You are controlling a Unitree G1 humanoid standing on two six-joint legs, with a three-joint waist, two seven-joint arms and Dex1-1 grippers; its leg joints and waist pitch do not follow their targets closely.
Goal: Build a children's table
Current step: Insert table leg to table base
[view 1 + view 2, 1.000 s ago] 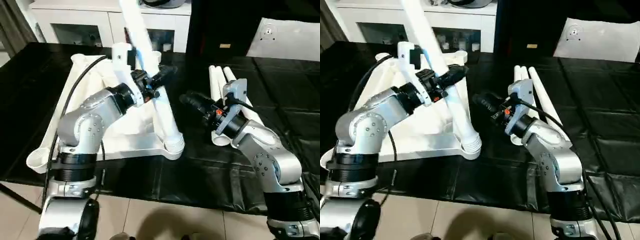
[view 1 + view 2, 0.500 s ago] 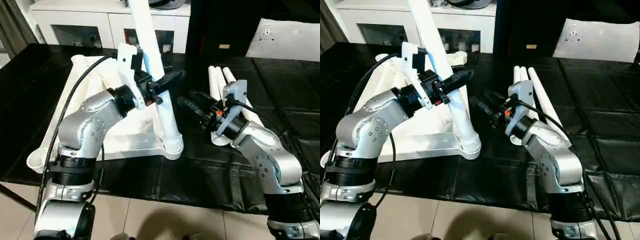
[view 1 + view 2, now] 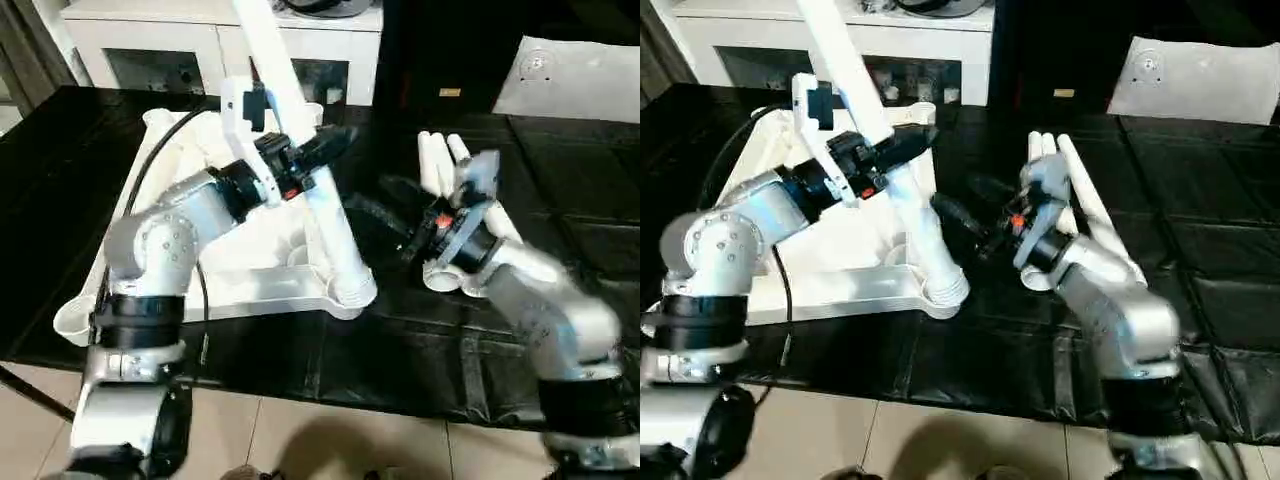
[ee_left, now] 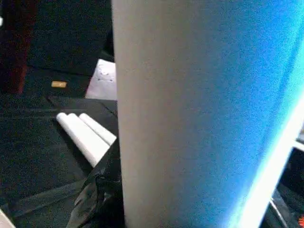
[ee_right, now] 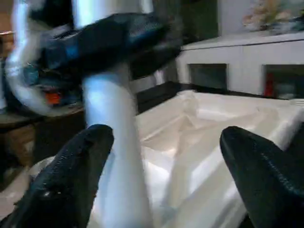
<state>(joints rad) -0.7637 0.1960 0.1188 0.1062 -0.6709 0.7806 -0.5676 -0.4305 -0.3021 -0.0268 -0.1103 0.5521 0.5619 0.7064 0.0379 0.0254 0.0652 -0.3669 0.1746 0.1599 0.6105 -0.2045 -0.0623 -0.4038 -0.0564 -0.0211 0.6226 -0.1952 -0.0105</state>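
Blurred right arm, cropped leg, hidden socket

The right gripper (image 3: 385, 215) and its forearm smear into motion blur, so their outlines stay soft. The held leg (image 3: 300, 150) runs off the frame at 12 o'clock, its tip cut away. The left gripper (image 3: 318, 152) covers part of that leg. Whether the leg's foot sits fully inside the corner socket (image 3: 352, 295) cannot be told.

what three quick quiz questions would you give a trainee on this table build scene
1. True or false: the left gripper is clamped on a white leg.
2. Where does that leg's lower end sit? A) in a corner socket of the tabletop B) flat on the black surface
3. Are the right gripper fingers open or shut?

Key: 1 true; 2 A; 3 open.
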